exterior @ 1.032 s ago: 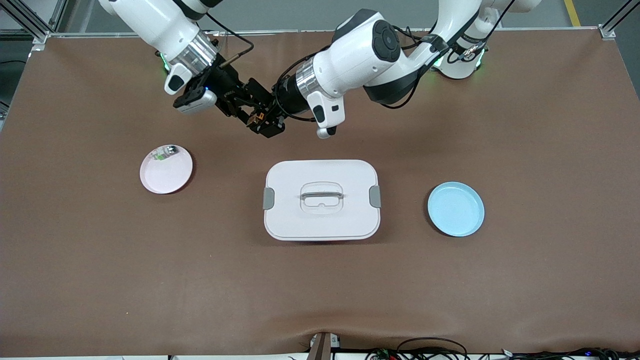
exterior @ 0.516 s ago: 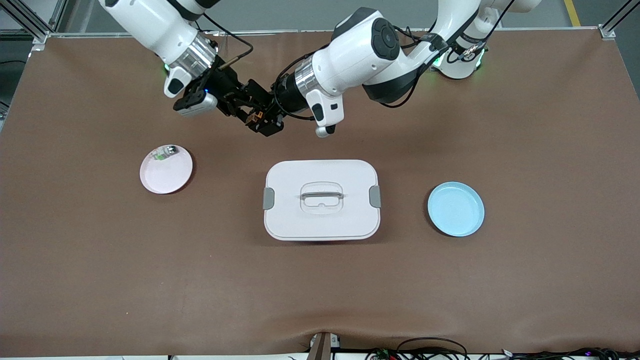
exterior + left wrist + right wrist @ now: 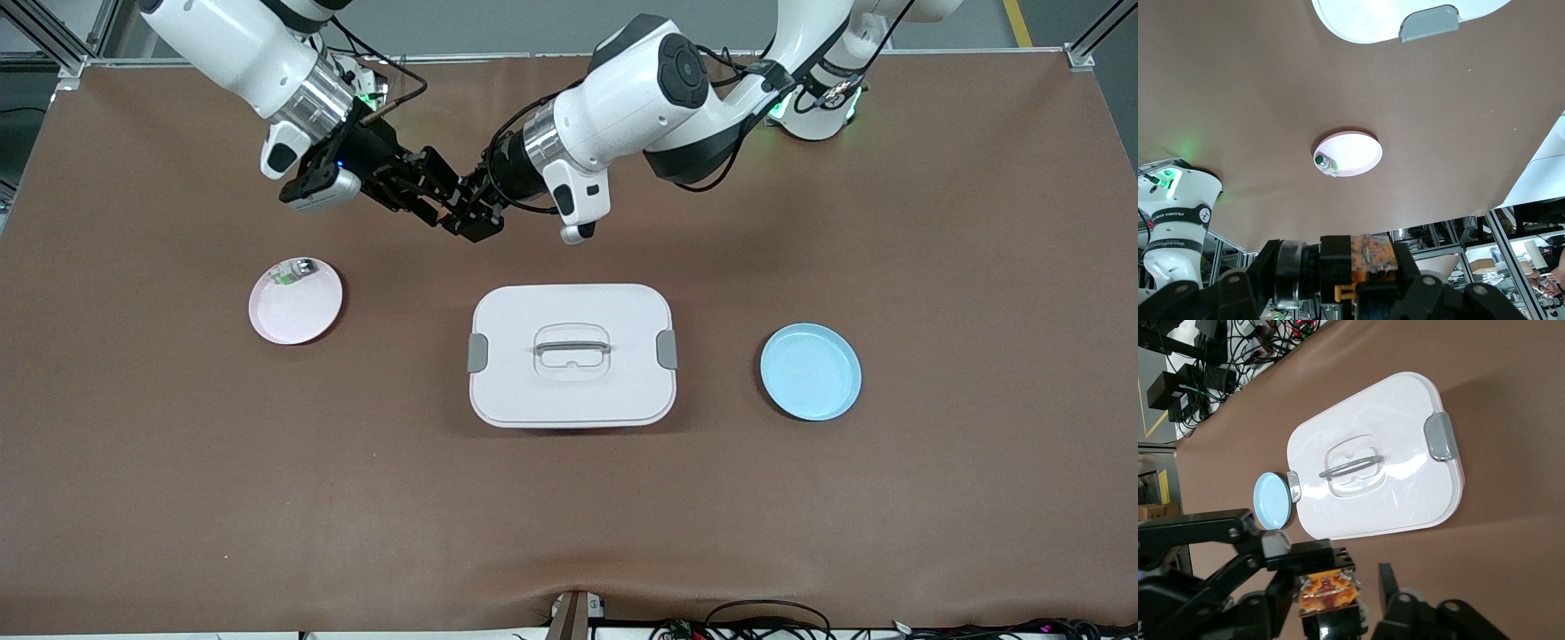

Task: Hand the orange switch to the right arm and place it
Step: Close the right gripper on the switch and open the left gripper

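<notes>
The handover is happening in the air in the upper middle of the front view, over bare tabletop (image 3: 178, 444) above the white lidded box (image 3: 572, 391). The right gripper (image 3: 442, 196) and the left gripper (image 3: 477, 220) meet tip to tip. The orange switch (image 3: 1328, 592) sits between them. It is hidden in the front view but plain in both wrist views (image 3: 1369, 255).

The left gripper's jaws look clamped on the switch. The right gripper's jaws stand apart around it: the right wrist view shows a strip of tabletop between the switch and one finger (image 3: 1389, 587).

I judge the step in hand to be the right arm's grasp. To do it well:

- The right gripper should centre the switch between its jaws before closing, so neither finger pushes it sideways out of the left grip.
- It should bite on faces the left jaws do not cover. The part is tiny and there is little room.
- The left jaws should part only once the right grip is firm, then back straight away.
- A slip here drops the switch onto the tabletop.

The likely target is the pink plate (image 3: 298, 320), lower in the frame toward the right arm's end. It already carries a small green-and-clear part (image 3: 293, 269) at its rim. The blue plate (image 3: 811, 372) lies toward the left arm's end.
</notes>
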`<state>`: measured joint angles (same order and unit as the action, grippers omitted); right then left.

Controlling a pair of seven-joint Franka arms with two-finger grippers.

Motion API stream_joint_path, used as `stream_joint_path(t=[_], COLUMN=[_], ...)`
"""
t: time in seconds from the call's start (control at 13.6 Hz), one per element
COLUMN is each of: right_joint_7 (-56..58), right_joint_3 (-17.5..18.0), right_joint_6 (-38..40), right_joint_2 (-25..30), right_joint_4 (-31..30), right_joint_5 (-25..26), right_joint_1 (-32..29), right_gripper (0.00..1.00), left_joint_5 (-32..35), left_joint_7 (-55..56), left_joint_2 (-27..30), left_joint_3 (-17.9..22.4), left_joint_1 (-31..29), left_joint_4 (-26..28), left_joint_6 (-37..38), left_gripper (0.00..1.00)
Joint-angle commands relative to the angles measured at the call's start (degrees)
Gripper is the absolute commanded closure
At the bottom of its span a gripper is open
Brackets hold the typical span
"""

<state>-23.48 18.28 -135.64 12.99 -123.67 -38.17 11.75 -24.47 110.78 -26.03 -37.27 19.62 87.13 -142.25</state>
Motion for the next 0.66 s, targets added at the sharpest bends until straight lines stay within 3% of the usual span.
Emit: stream_joint_path(t=[0.0, 0.22, 0.29, 0.37, 0.52, 0.59], right_joint_7=[1.06, 0.8, 0.8, 0.8, 0.98, 1.67], right_joint_3=[0.26, 0.35, 0.44, 0.44, 0.44, 0.44], right_joint_6=[0.64, 0.2, 0.03, 0.11, 0.02, 0.46], right_joint_2=[0.28, 0.28, 0.28, 0.28, 0.28, 0.28], right_joint_4=[-0.52, -0.7, -0.7, -0.61, -0.7, -0.61], right_joint_5=[-0.59, -0.59, -0.59, -0.59, -0.59, -0.59], right_joint_1=[-0.42, -0.15, -0.15, -0.15, -0.15, -0.15], right_gripper=[0.48, 0.47, 0.61, 0.87, 0.92, 1.0], left_joint_5=[1.44, 1.44, 1.44, 1.44, 1.53, 1.45], left_joint_7=[1.8, 1.8, 1.8, 1.8, 1.8, 1.8], left_joint_2=[0.63, 0.63, 0.63, 0.63, 0.63, 0.63], left_joint_3=[0.27, 0.27, 0.27, 0.27, 0.27, 0.27], left_joint_1=[0.25, 0.33, 0.25, 0.25, 0.25, 0.25], left_joint_4=[-0.64, -0.56, -0.56, -0.56, -0.56, -0.47], left_joint_6=[-0.04, -0.04, -0.04, -0.04, -0.04, -0.04], left_gripper=[0.67, 0.67, 0.67, 0.67, 0.67, 0.67])
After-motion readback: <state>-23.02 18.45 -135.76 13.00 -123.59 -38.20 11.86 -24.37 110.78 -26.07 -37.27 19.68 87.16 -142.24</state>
